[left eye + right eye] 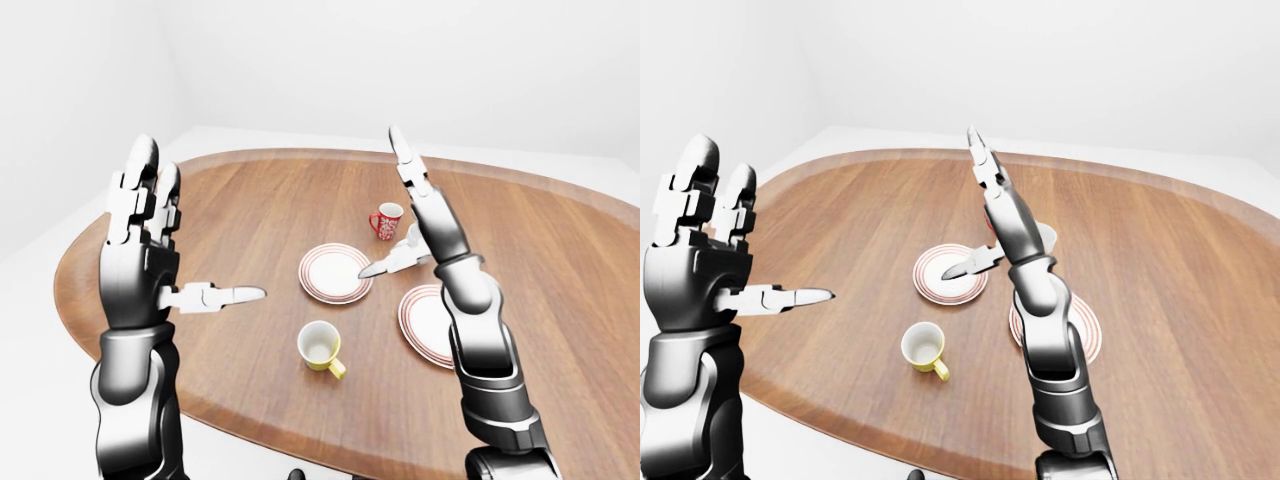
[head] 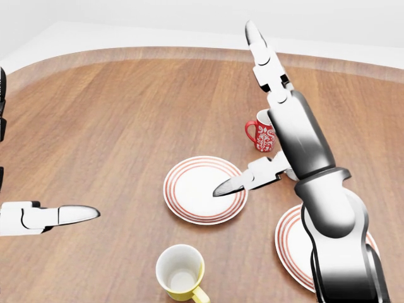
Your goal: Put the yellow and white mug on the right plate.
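The yellow and white mug (image 1: 320, 347) stands upright and empty on the wooden table (image 1: 260, 200), handle toward the lower right. The right plate (image 1: 424, 322), white with red rings, lies to the mug's right, partly hidden by my right forearm. My right hand (image 2: 233, 107) is open and raised above the plates, fingers pointing up, thumb over the left plate (image 1: 333, 272). My left hand (image 1: 205, 215) is open and raised at the left, away from the mug, and holds nothing.
A red patterned mug (image 1: 387, 220) stands beyond the two plates, just behind my right hand. The oval table's near edge runs along the bottom of the eye views. White floor and walls surround the table.
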Controlling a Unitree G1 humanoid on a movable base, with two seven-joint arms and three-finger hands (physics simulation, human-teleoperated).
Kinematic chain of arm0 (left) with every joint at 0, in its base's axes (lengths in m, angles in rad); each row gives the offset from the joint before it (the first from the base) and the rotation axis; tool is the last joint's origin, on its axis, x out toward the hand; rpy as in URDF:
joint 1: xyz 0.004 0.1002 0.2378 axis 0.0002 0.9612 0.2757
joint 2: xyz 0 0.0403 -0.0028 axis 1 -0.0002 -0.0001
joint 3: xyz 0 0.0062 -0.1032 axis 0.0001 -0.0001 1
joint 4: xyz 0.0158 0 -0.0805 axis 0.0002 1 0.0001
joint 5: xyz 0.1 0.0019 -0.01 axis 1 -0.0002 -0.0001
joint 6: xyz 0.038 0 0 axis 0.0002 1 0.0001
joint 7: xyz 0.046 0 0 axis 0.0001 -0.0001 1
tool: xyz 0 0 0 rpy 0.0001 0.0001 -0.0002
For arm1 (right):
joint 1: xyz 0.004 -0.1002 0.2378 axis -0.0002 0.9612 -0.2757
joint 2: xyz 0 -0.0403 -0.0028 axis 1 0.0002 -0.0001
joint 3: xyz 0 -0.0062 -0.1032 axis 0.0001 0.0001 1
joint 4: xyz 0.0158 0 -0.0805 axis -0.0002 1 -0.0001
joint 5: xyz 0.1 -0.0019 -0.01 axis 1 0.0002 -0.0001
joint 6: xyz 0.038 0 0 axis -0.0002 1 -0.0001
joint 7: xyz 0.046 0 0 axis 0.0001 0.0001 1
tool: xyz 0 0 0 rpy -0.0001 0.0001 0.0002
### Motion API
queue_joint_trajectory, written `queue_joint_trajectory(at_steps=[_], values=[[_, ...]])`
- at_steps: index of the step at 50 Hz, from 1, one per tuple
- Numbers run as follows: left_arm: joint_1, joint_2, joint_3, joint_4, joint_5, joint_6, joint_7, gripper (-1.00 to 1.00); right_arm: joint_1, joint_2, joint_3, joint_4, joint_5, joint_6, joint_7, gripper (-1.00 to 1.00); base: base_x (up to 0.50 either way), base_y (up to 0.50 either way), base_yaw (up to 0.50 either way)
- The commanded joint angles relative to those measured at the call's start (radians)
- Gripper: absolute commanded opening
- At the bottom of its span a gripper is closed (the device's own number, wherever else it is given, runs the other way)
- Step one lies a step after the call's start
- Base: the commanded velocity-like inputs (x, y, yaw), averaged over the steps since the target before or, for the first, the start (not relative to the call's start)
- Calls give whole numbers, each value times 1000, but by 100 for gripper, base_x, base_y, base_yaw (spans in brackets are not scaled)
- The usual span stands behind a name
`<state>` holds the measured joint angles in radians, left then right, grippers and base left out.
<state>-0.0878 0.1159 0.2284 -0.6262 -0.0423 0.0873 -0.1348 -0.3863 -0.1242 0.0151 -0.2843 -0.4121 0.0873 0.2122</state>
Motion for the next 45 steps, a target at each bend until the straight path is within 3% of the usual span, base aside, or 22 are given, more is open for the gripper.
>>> queue_joint_trajectory(at_steps=[1, 45], values=[[-15, 16, 24, 5, -9, 0, -6, 91, -87, 5, -8, 56, -146, 0, 75, 100, 0, 0, 0], [-21, 25, 40, -1, -19, 0, -9, 91, -88, 29, -14, 104, -226, 0, 101, 100, 0, 0, 0]])
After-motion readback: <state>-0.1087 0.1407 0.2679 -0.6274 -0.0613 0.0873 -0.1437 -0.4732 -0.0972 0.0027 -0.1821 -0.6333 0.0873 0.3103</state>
